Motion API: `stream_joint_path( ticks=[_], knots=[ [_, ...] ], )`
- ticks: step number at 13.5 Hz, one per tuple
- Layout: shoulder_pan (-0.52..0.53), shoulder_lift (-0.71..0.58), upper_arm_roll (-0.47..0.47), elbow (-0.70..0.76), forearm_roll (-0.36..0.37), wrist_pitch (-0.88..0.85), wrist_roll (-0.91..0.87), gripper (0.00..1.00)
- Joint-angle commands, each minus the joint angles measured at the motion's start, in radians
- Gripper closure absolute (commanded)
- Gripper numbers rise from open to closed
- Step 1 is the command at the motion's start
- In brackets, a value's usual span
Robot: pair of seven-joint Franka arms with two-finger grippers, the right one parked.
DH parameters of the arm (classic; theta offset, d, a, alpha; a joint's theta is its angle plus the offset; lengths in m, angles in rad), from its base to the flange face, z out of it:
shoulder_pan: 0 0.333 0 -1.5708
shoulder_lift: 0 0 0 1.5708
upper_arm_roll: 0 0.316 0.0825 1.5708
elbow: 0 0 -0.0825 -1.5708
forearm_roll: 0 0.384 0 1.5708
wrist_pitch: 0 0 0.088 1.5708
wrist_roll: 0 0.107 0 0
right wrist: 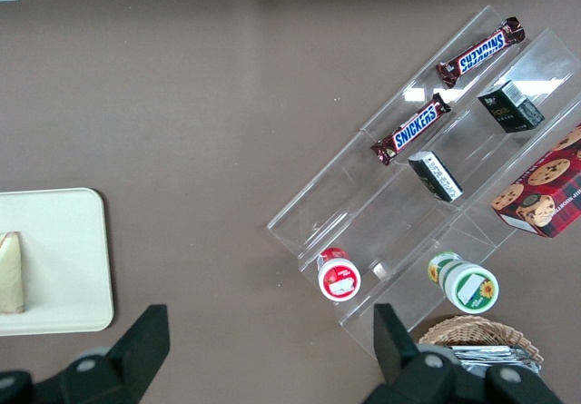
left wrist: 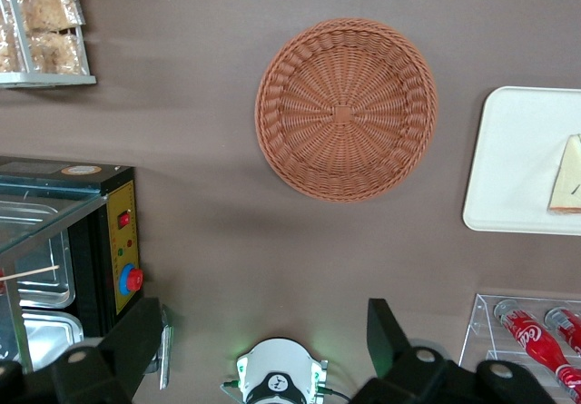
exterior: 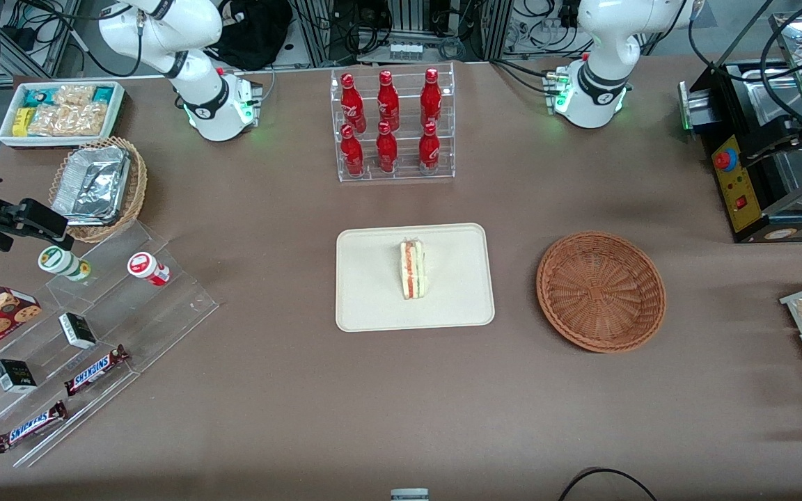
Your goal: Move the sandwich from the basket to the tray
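one sandwich (exterior: 413, 269) is lying on the tray (exterior: 373, 292), standing on its edge with its long axis running from the front-camera side of the tray toward the rack of red bottles (exterior: 390, 125), and nothing is sitting in the basket (exterior: 601, 291). the claw (left wrist: 263, 340) is hanging high above the desk (exterior: 303, 403) with its two fingers (left wrist: 386, 336) spread wide apart and gripping nothing, nearly over the working arm's own base (left wrist: 277, 386). from the claw, the basket is lying straight ahead and below, toward the front camera, and the tray with the sandwich is lying off to one side of it, further toward the parked arm's end of the desk. judging from how things are lying, the transfer is still looking undone, so a reach toward the sandwich and then the basket is being called for; to pick up the wedge, the claw would be travelling past the basket's rim and closing across the short bread faces.
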Motion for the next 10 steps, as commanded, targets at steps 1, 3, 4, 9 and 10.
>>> stream_joint_path(
  ticks=[1,3,4,9,10],
  knots=[
    [0.032,0.008,-0.023,0.015,-0.003,-0.012,0.009,0.0],
    [0.055,0.008,-0.039,0.016,-0.006,-0.012,-0.013,0.0],
    [0.071,0.008,-0.056,0.016,-0.005,-0.013,-0.013,0.0],
    [0.078,0.008,-0.058,0.01,-0.005,0.046,-0.024,0.0],
    [0.078,0.008,-0.058,0.012,-0.003,0.053,-0.025,0.0]
  ],
)
